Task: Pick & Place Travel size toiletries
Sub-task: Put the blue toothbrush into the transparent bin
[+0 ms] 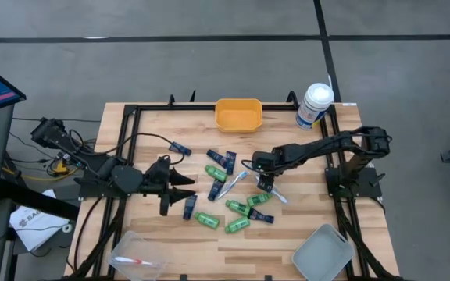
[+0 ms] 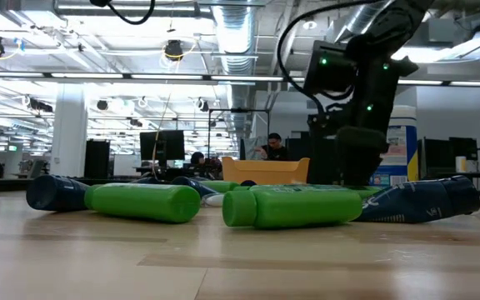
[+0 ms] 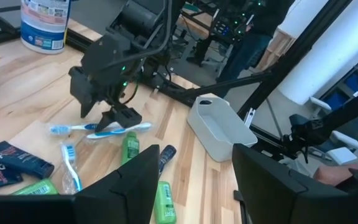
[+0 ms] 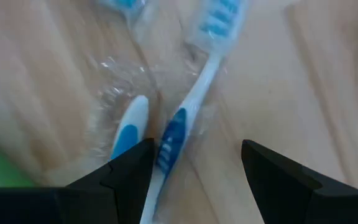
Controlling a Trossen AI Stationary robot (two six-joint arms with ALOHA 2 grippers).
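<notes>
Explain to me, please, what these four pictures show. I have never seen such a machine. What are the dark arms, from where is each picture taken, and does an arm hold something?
This is a robot with two dark arms at a wooden table. One picture looks down from above, one looks level across the table top, and two come from cameras on the arms' wrists.

On the table lie small toiletries: green bottles, navy tubes and toothbrushes. There are also an orange bin, a grey tray, a clear tub and a large white canister.

The right gripper is open, low over two wrapped toothbrushes, one of which lies between its fingers. It holds nothing yet. The left gripper is open too, empty, waiting at the left side.
</notes>
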